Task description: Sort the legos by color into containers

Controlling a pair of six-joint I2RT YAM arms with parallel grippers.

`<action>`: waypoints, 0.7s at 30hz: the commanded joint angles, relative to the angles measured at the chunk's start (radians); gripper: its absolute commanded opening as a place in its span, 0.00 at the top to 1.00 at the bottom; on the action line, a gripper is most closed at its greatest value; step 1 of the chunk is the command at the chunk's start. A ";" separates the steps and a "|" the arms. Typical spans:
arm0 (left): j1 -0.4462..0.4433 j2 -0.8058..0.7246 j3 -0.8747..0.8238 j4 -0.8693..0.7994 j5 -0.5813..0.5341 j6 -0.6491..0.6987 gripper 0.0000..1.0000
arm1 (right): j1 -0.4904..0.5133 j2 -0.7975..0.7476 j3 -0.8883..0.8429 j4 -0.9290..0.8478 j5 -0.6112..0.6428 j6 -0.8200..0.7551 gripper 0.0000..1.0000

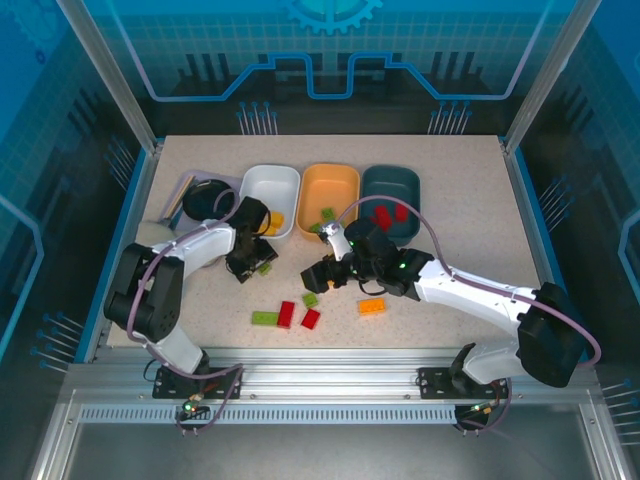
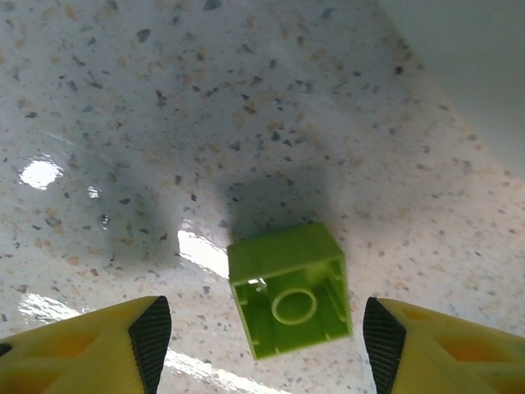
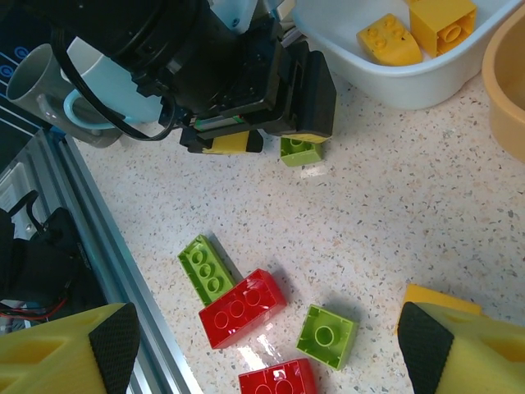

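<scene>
Green brick (image 2: 289, 289) inside open left claw (image 2: 267, 336)
Right claw (image 3: 269, 345) spread wide, red brick (image 3: 243, 307) at its 11 o'clock.

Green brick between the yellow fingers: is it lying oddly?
Yes. The green brick lies tipped over on the table, hollow underside showing instead of studs up, untouched between the left gripper's open jaws.

A speckled beige table (image 1: 470, 200) fills the workspace. A grey mug (image 3: 33, 78) and a pale blue mug sit near its far left corner. An aluminium rail (image 1: 320, 385) borders the near edge.
</scene>
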 commanded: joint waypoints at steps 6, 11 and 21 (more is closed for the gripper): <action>0.002 0.048 0.019 0.050 -0.023 -0.029 0.41 | 0.010 0.024 0.033 -0.012 -0.019 0.008 0.15; -0.002 0.058 0.011 0.070 -0.029 -0.023 0.56 | 0.009 0.037 0.039 -0.016 -0.023 0.017 0.15; -0.052 -0.082 0.036 -0.042 -0.066 -0.003 0.65 | -0.013 -0.021 0.060 -0.054 0.045 0.033 0.16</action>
